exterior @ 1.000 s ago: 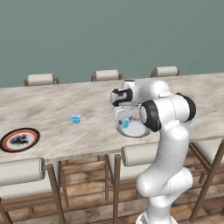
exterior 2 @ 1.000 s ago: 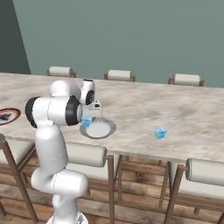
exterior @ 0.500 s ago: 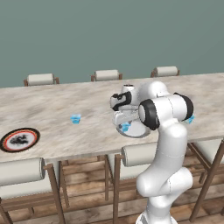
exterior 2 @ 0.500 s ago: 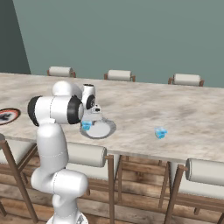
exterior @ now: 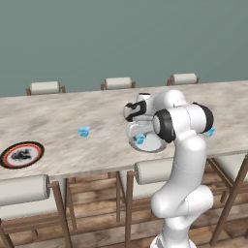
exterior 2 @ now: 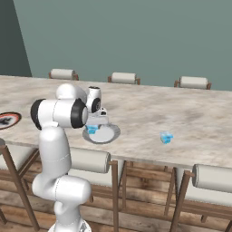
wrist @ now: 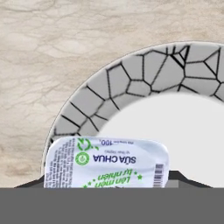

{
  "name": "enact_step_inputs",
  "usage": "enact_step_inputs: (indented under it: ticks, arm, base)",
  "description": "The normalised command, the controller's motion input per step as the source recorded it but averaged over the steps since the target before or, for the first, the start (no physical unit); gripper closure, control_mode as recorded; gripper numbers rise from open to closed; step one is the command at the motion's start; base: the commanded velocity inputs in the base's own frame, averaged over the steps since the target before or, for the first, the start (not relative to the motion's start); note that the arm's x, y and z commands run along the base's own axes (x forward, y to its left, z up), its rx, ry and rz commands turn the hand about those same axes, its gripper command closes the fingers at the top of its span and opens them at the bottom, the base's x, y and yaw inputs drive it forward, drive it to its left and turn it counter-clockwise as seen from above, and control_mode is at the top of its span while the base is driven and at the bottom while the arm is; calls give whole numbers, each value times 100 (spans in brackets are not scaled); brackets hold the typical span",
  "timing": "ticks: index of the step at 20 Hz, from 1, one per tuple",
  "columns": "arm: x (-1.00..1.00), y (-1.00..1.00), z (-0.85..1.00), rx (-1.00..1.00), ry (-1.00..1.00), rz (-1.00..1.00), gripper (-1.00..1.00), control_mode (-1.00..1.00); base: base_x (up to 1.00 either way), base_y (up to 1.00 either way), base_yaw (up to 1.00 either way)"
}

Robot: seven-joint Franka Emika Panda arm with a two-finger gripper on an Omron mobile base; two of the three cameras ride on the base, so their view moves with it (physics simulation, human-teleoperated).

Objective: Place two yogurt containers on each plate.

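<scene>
My gripper [exterior: 138, 131] [exterior 2: 93, 123] hangs low over the near-left part of the pale grey plate [exterior: 156, 145] [exterior 2: 108, 135], shut on a light blue yogurt container [exterior: 140, 140] [exterior 2: 92, 129]. In the hand view the cup's printed foil lid [wrist: 107, 164] sits between my dark fingertips [wrist: 27, 183], just above the plate's crackle-patterned rim [wrist: 131, 74]. A second yogurt container [exterior: 84, 131] stands on the table to the left. Another [exterior 2: 166, 137] [exterior: 211, 131] stands to the right. The black-rimmed plate [exterior: 22, 154] [exterior 2: 7, 119] lies far left and holds no cup.
The long marble table [exterior: 58, 116] runs across both base views. Padded chairs [exterior: 24, 189] [exterior 2: 213, 179] are tucked in along its near edge, and more chair backs [exterior: 117, 83] line the far side before a green wall.
The hand has sunk a little toward the grey plate, the light blue cup going down with it. The other cups and the plates have stayed put.
</scene>
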Motion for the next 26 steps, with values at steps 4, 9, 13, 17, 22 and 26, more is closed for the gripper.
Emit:
enact_step_inputs:
  ticks: [4,9,13,17,22,26]
  arm:
    - [0,-1,0,1,0,0,-100,-100]
    - [0,0,0,0,0,0,-100,-100]
    - [0,0,0,0,0,0,-100,-100]
    - [0,-5,0,0,0,0,-100,-100]
    - [0,-12,10,0,0,0,-100,-100]
    - [0,-21,68,0,-1,0,-100,-100]
  base:
    - [0,0,0]
    - [0,0,0]
    - [0,0,0]
    - [0,0,0]
    - [0,0,0]
    - [0,0,0]
